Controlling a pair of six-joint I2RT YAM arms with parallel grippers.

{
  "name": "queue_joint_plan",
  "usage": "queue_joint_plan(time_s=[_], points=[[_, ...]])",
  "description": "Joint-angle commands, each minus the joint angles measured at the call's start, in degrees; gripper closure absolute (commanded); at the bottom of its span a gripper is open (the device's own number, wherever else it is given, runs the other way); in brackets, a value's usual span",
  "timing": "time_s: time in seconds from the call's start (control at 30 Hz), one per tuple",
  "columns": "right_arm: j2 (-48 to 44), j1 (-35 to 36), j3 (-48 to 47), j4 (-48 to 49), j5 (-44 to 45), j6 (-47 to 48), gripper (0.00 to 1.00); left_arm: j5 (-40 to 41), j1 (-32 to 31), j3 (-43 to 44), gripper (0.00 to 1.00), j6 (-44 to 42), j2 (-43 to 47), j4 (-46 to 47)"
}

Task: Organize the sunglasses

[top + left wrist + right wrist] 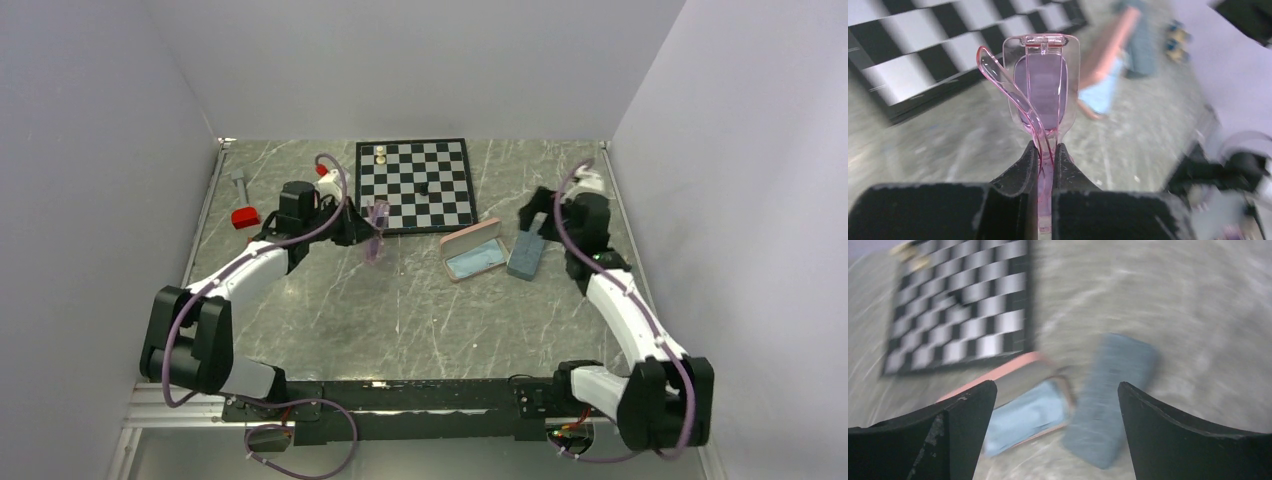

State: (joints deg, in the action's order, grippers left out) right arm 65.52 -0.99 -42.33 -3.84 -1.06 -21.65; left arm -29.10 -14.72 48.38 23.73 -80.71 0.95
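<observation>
My left gripper (pixel 1046 150) is closed tight on the sunglasses (pixel 1043 92). The fingers pinch the middle of the pink-purple frame, so the lenses stand clear on either side of my fingertips, with nothing pressing on them. One temple bows a little away from the frame, and I judge the hold firm but narrow. A quick swing could twist the pair in my pads. They hang above the table (pixel 400 320), just off the near left corner of the chessboard (pixel 415 185), high enough to travel without dragging.

My right gripper (pixel 1056 387) is spread wide and holds nothing. It hovers over the pink case (pixel 1013 372), which lies open with a light-blue cloth (pixel 1025 415) in its tray, and over the grey case (pixel 1110 400) lying shut just beside it. I take the right arm to be there to steady or tend a case.

The open tray faces up and lies to the right of my load. The sensible step, as I read it, is to carry the pair across and lay it in lengthwise, on the cloth.
</observation>
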Motion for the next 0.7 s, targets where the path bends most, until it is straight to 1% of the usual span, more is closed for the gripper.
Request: queue_joint_plan(time_s=[0.0,0.03,0.07,0.1,0.17,0.2,0.27,0.33,0.37,0.43,0.47,0.57,0.6,0.67], points=[[-8.3,10.9,5.0,16.8,-19.6,19.2,0.04,-36.6,-0.7,-3.5,1.00,1.8,-2.5,23.3],[-9.8,12.2,6.6,18.8,-24.2,20.8,0.03,-43.0,-1.3,-4.1,1.00,7.7,-3.6,29.6],[-11.2,12.8,7.9,20.4,-28.9,22.9,0.03,-46.1,-2.0,-4.9,1.00,11.4,-4.6,36.9],[-12.5,12.9,9.0,21.3,-33.7,24.1,0.02,-47.9,-3.0,-6.0,1.00,14.6,-5.2,45.7],[-14.6,13.0,10.3,22.6,-43.9,25.6,0.01,-49.8,-4.9,-7.9,1.00,20.4,-6.2,57.6],[-15.0,13.0,11.0,24.3,-46.2,24.8,0.01,-50.7,-5.9,-8.3,1.00,23.1,-6.8,62.3],[-14.8,13.0,12.4,29.4,-53.2,22.2,0.00,-51.3,-7.4,-8.0,1.00,27.9,-8.1,69.6],[-13.7,13.0,13.7,37.4,-56.7,16.7,0.01,-51.7,-8.4,-6.7,1.00,32.7,-9.9,74.9],[-12.7,13.1,14.1,40.5,-58.7,14.2,0.01,-52.0,-8.9,-5.9,1.00,36.4,-11.1,78.8],[-10.6,13.6,14.7,47.6,-62.7,9.2,0.04,-52.1,-9.8,-4.5,1.00,45.8,-14.1,90.2],[-9.7,14.0,14.9,51.0,-64.6,7.0,0.05,-52.3,-10.2,-3.4,1.00,49.3,-15.1,94.0],[-7.8,16.2,15.6,60.4,-66.2,1.2,0.06,-52.3,-11.8,-1.1,1.00,51.2,-16.4,94.4],[-7.3,17.1,15.4,61.4,-66.3,0.8,0.07,-52.4,-12.4,-0.7,1.00,51.2,-16.3,94.4],[-6.4,18.9,14.2,60.2,-65.3,1.6,0.07,-52.7,-13.1,0.3,1.00,51.3,-16.2,94.3]])
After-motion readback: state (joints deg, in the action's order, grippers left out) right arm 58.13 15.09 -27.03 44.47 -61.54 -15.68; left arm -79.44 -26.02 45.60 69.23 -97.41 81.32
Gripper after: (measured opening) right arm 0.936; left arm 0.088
